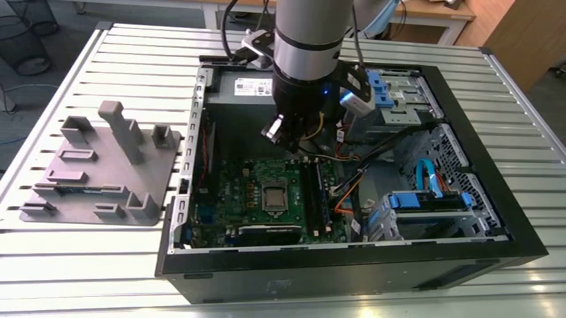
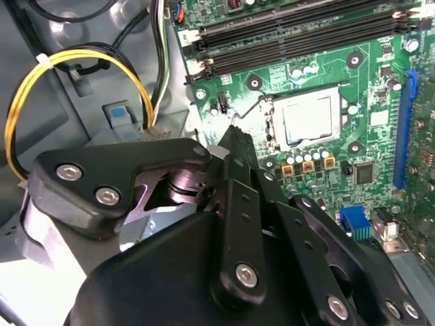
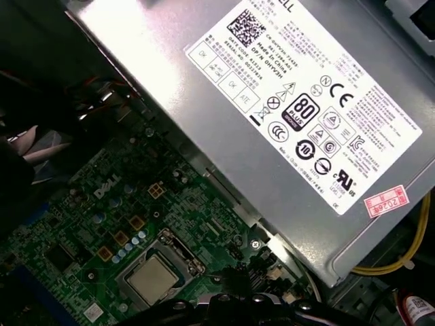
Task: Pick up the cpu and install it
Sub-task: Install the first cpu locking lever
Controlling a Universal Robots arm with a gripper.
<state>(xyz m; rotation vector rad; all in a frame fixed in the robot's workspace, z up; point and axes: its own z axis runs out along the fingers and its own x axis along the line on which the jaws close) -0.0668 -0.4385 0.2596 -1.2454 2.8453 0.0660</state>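
A slatted metal table [image 1: 106, 265] carries an open black computer case [image 1: 495, 225], and we take the green motherboard [image 1: 238, 192] on the floor of that case as our landmark. In the exterior view we see the cpu [image 1: 274, 197] seated in the socket near the middle of the motherboard; in both wrist views its flat silver-grey top [image 2: 310, 120] lies level inside the metal socket frame [image 3: 151, 279]. The arm [image 1: 308, 40] comes down into the case over the motherboard's far edge, and the gripper [image 1: 305, 154] hangs above the board, close beside the socket but apart from the cpu — nothing is between the fingers. In the second wrist view the black fingers [image 2: 239, 146] come to a narrow tip, pressed together, pointing at the bare board just beside the socket's corner. Two dark memory slots [image 2: 299, 30] run along the board past the socket, and a big grey metal box with a white label [image 3: 299, 102] stands against the motherboard's far edge. Outside the case, well apart from the motherboard on the exterior view's left, a grey plastic tray with upright posts [image 1: 97, 165] sits on the table.
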